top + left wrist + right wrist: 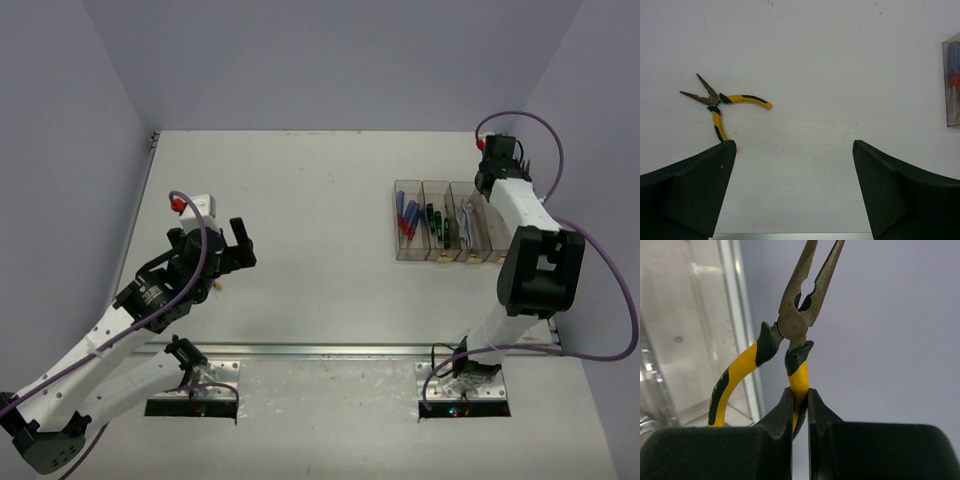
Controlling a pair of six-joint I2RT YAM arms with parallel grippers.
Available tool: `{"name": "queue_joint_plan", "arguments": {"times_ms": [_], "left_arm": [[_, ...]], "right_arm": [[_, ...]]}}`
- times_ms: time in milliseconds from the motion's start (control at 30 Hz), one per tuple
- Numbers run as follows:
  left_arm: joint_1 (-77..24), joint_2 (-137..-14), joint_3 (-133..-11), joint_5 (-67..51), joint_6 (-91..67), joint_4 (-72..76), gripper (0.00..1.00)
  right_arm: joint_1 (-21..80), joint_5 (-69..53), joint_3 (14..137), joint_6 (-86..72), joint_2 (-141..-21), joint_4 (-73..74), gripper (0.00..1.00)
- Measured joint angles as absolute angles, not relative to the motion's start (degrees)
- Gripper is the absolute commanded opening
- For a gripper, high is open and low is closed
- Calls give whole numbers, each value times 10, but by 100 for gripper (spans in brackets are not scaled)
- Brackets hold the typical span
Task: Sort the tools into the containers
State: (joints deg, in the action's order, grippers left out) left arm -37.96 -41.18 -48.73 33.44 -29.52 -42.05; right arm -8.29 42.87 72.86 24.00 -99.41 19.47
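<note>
My right gripper (800, 400) is shut on one yellow handle of a pair of needle-nose pliers (799, 325), holding them nose-up beside a clear bin wall (735, 315). In the top view it (495, 165) hangs at the far right end of the four joined bins (404, 252). The bins hold blue-handled screwdrivers (407, 218), green/black screwdrivers (434, 225) and silver wrenches (466, 222). My left gripper (792, 150) is open and empty above the table, at the left in the top view (243, 248). A second pair of yellow pliers (720, 102) lies spread open on the table ahead of its left finger.
The end of the blue-screwdriver bin (953, 85) shows at the right edge of the left wrist view. A metal rail (340, 350) runs along the table's near edge. Grey walls close in the table at the back and both sides.
</note>
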Motion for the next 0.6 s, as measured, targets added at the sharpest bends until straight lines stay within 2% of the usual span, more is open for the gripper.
{"name": "queue_joint_plan", "arguments": {"times_ms": [333,600], "left_arm": [[-394,-393,-487,334,-291,-418,100],[-397,-393,-487,334,-291,-418,100]], "right_arm": [[-91,489,698,376,-1011,86,2],[-91,482,657,380,-1052,54,7]]}}
